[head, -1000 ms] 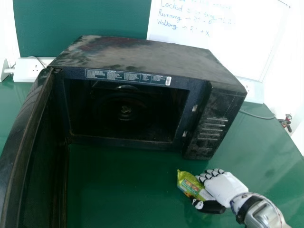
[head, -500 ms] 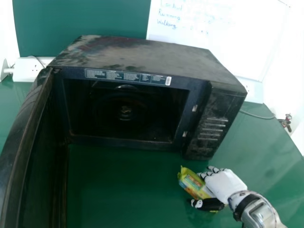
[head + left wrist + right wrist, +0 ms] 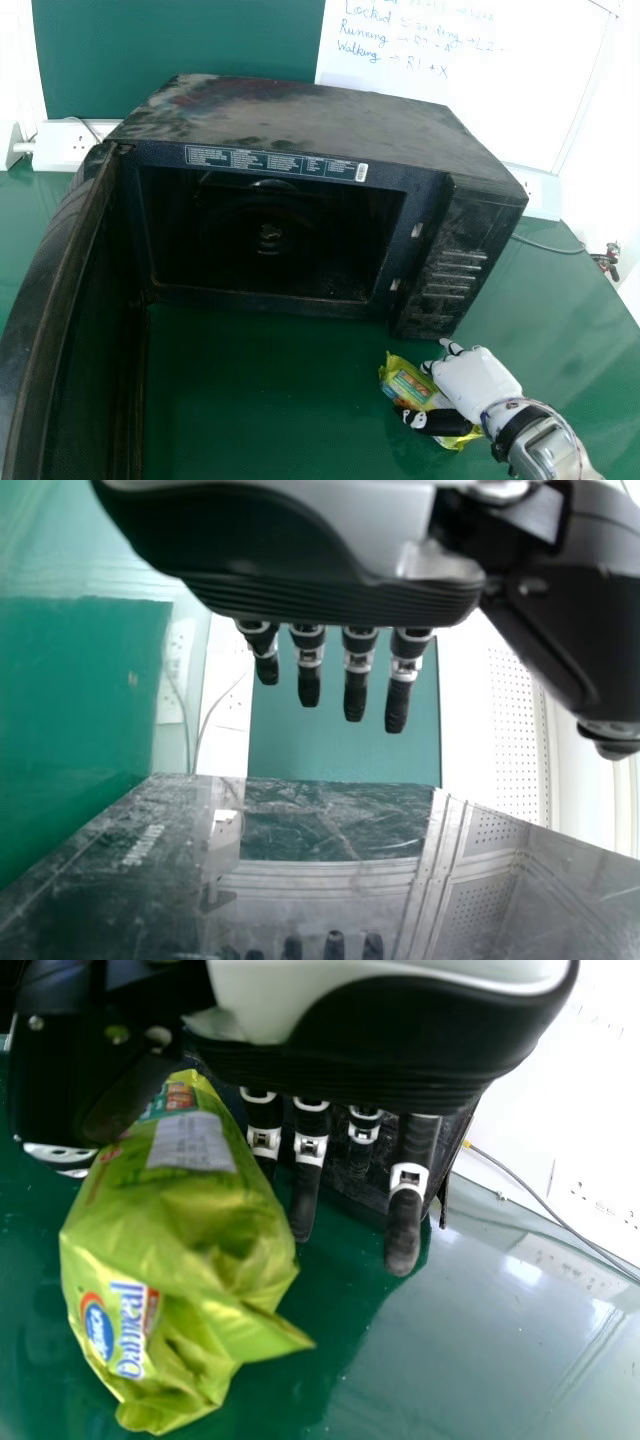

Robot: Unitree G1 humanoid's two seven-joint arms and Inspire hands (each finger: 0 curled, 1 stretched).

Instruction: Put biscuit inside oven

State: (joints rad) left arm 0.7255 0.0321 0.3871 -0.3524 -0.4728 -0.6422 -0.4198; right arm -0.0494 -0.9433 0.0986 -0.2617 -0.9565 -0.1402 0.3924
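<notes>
Biscuit packet [image 3: 406, 383] lies before the oven [image 3: 300, 112], near its control panel [image 3: 455, 262], between thumb and curling fingers of the right hand [image 3: 472, 386], presumably positioned for gripping; left hand [image 3: 320, 555] open, apparently idle.

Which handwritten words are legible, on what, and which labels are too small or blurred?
Whiteboard, handwritten: "Locked"
Whiteboard: "Running"
Whiteboard: "Walking → R1 + X"
Whiteboard, other handwriting: unclear
Label strip on the oven: too small
White patch on the biscuit packet: too blurred
</notes>
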